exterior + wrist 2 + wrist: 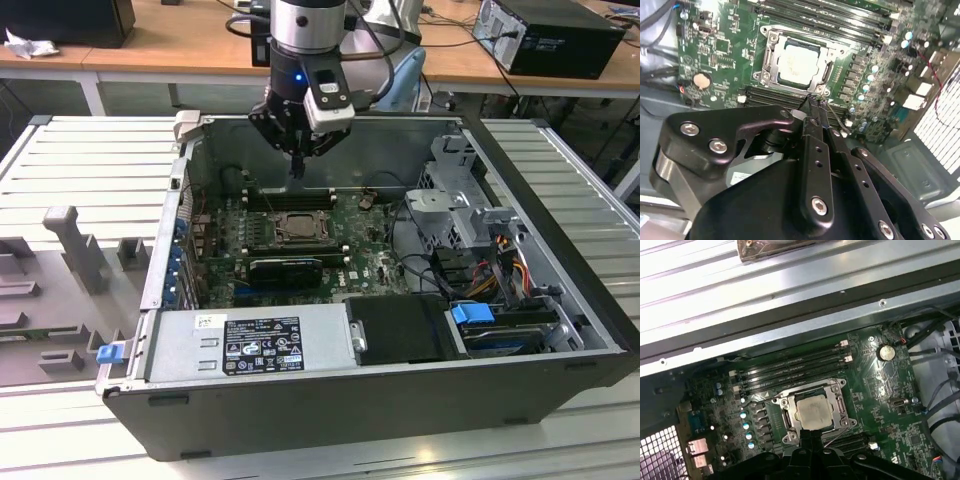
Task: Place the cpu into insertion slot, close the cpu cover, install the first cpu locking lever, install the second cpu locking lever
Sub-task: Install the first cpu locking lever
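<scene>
Judging from how the parts lie, the placing step is taken as done. The cpu [799, 62] is seated in the insertion slot [760, 76] on the green board [720, 50]. The cpu cover [827, 70] appears to be folded down around it, with the pale top framed by its window. The lever work is therefore judged to be the step in hand.

The gripper [812, 102] is held above a row of memory slots [775, 95] just beside the insertion slot. Its fingers are drawn together to a narrow point, and nothing is held between them. A thin wire locking lever [836, 119] is seen just beside the fingertips. Whether it is hooked down cannot be told.

Work on such a lever is judged to call for a low, careful approach. The narrow tip has to be set on the wire itself, not on the cover or the board, and the wire has to be pressed down and tucked under its catch.

Room is limited at board level. The insertion slot is flanked by memory slots on two sides, and small upright parts are crowded near one corner. In the exterior view the case wall [380, 135] stands close behind the gripper. The drive cage [450, 200] and the cables [400, 265] are kept well apart, toward the exterior view's right. Open space is left above the board, since the case side is off.
</scene>
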Tool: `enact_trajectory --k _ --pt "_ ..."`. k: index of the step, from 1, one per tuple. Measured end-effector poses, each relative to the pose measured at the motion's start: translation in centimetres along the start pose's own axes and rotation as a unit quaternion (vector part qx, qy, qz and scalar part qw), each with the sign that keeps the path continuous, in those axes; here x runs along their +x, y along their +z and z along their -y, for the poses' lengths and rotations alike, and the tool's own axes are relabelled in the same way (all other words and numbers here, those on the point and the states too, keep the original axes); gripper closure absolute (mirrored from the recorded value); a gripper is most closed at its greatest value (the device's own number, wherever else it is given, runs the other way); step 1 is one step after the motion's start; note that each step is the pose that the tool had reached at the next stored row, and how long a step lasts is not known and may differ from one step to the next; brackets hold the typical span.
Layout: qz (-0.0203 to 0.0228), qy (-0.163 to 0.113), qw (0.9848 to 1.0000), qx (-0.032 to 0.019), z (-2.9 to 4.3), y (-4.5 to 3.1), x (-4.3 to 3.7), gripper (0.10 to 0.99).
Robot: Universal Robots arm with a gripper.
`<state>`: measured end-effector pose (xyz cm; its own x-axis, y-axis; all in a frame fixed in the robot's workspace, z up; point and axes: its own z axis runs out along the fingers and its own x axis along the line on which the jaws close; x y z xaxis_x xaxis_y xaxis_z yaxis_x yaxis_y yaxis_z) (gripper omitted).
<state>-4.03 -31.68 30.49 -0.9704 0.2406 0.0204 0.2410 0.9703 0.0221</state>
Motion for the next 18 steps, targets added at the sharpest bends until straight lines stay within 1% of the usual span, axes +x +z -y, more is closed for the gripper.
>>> enact_trajectory --k 3,4,5,7,10,11,12,13,14,16,17,18 --pt "-0.0005 -0.024 0.9997 0.0005 0.00 0.01 0.00 0.980" --pt "-0.0008 -0.037 0.9993 0.0008 0.00 0.02 0.00 0.980" --pt "-0.0011 -0.051 0.9987 0.0010 0.00 0.03 0.00 0.980" --pt "-0.0015 -0.069 0.9976 0.0014 0.00 0.04 0.00 0.980" --pt "-0.0021 -0.096 0.9954 0.0019 0.00 0.05 0.00 0.980" --pt "-0.0023 -0.105 0.9945 0.0021 0.00 0.06 0.00 0.980" --pt "-0.0026 -0.119 0.9929 0.0024 0.00 0.06 0.00 0.980" --pt "-0.0028 -0.129 0.9916 0.0026 0.00 0.06 0.00 0.980" --pt "-0.0031 -0.140 0.9901 0.0028 0.00 0.07 0.00 0.980" --pt "-0.0037 -0.167 0.9860 0.0034 0.00 0.10 0.00 0.980" --pt "-0.0039 -0.175 0.9846 0.0036 0.00 0.11 0.00 0.980" --pt "-0.0040 -0.181 0.9835 0.0037 0.01 0.12 0.01 0.980"
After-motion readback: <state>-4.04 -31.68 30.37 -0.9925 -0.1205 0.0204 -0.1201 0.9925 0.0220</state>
